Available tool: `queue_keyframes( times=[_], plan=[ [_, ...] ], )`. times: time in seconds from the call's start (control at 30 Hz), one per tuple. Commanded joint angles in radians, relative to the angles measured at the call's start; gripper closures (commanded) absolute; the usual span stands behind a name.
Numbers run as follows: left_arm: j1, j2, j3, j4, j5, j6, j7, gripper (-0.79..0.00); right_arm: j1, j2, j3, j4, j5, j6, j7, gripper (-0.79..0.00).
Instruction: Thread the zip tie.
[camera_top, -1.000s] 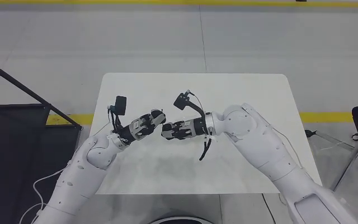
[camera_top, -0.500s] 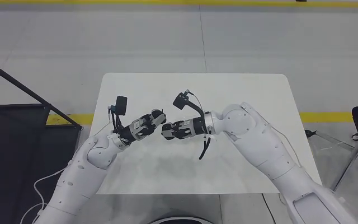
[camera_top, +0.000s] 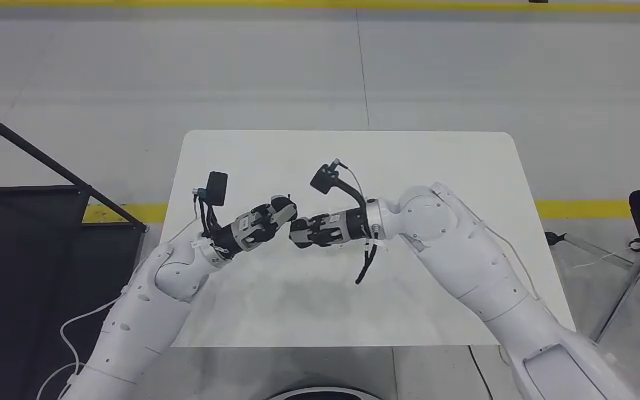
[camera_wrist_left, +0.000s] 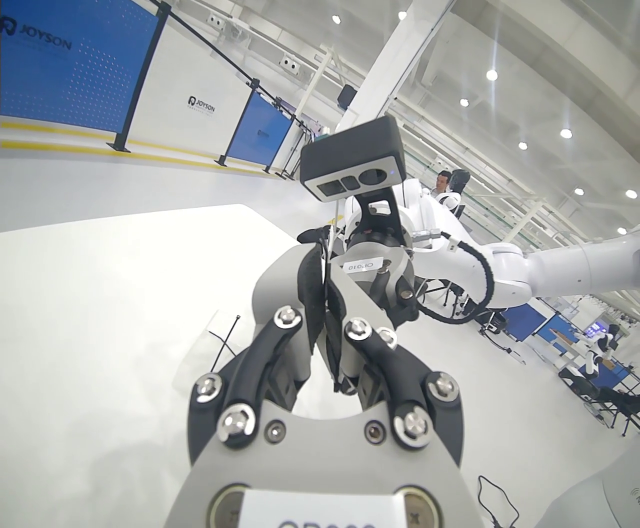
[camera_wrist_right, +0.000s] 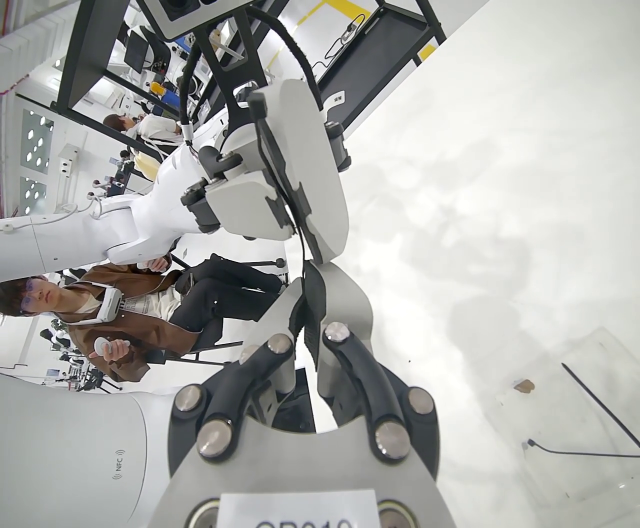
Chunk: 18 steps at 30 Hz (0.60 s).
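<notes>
Both grippers are hanging above the table, left of its centre. The left gripper is sitting to the left and slightly farther from the robot. The right gripper is facing it tip to tip, just beside it. The zip tie is running from one gripper to the other, pinched between the pads of the right one only. On the table near them, a tray is holding two loose zip ties, and a small scrap is lying near the tray's rim.

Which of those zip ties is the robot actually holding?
The zip tie pinched in the right pincer; the spare ties lie loose on clear plastic.
</notes>
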Motion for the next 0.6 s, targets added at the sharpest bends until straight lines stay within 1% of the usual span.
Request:
queue_keyframes(
  times=[0.0, 0.33, 0.4, 0.43, 0.57],
  plan=[
    [-0.001, 0.0, -0.001, 0.001, -0.003, -0.001, -0.004, -0.123, -0.001, 0.0, 0.002, -0.001, -0.002, 0.0, 0.0, 0.0],
    [0.0, -0.003, -0.006, 0.002, -0.012, -0.005, -0.011, -0.089, -0.004, -0.002, 0.006, -0.003, -0.004, 0.002, 0.011, 0.0],
    [0.0, -0.003, -0.007, 0.002, -0.012, -0.005, -0.012, -0.046, -0.004, -0.002, 0.007, -0.002, -0.004, 0.003, 0.013, 0.0],
    [0.0, -0.004, -0.007, 0.002, -0.012, -0.005, -0.012, 0.0, -0.004, -0.003, 0.008, -0.002, -0.004, 0.003, 0.013, 0.0],
    [0.0, -0.005, -0.009, 0.002, -0.012, -0.005, -0.014, 0.0, -0.005, -0.004, 0.009, -0.001, -0.005, 0.002, 0.015, 0.0]
  ],
)
